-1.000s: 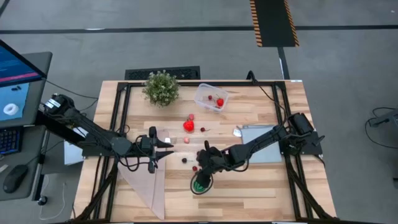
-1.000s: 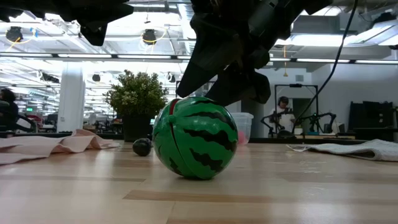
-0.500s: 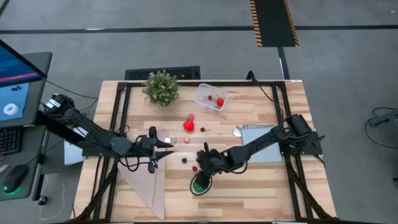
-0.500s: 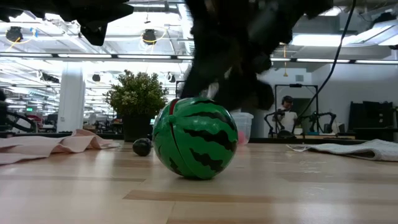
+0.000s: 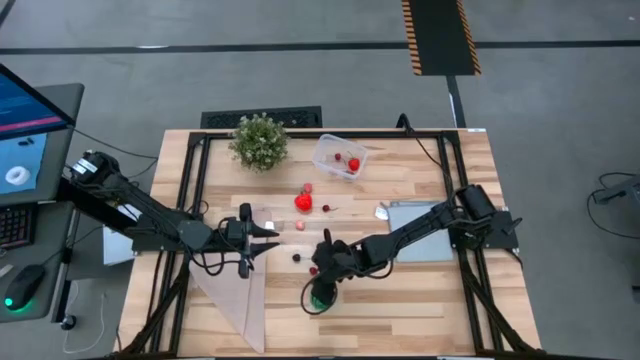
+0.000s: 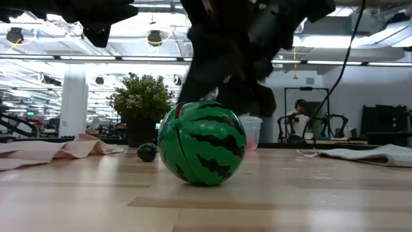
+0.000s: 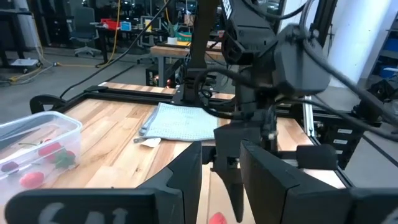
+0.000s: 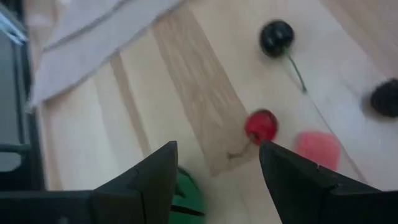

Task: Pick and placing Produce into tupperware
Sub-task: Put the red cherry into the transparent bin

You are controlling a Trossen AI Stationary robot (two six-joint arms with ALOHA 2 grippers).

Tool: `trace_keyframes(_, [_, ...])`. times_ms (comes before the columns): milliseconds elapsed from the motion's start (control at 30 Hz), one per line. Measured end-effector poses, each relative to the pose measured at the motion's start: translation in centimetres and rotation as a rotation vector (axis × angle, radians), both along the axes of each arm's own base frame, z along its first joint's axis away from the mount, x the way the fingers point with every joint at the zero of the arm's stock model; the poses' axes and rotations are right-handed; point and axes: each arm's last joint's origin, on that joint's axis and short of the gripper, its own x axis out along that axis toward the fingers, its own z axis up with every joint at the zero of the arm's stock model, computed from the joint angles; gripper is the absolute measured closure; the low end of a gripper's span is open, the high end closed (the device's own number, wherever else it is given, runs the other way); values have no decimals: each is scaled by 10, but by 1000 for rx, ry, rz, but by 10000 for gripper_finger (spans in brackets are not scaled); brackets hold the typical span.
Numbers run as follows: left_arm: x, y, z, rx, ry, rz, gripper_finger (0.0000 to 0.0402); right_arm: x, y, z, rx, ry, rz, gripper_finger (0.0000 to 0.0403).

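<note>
Right gripper [image 5: 322, 288], fingers spread, hangs directly over the green striped watermelon ball [image 6: 202, 143] near the desk's front edge. Ball round, no long axis. Left gripper [image 5: 268, 231] waits mid-desk, fingers part open, empty.

1. Both arms are matte black, built of slim jointed links.
2. The left arm [image 5: 130, 212] carries small white labels and loose black cables near its wrist.
3. The right arm [image 5: 420, 232] ends in wedge-shaped black fingers [image 8: 152, 180] with flat inner faces.
</note>
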Motion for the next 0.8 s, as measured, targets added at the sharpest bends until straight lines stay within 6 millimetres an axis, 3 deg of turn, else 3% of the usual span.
trace_keyframes(267, [0,0,0,0,0,2,304,-1,-1,-1,-9,13,-5,157])
trace_keyframes(600, [0,0,0,0,-1,3,304,-2,-1,-1,-12,16,-5,214])
trace_keyframes(800, [0,0,0,0,-1,3,304,-1,-1,-1,-19,13,-11,226])
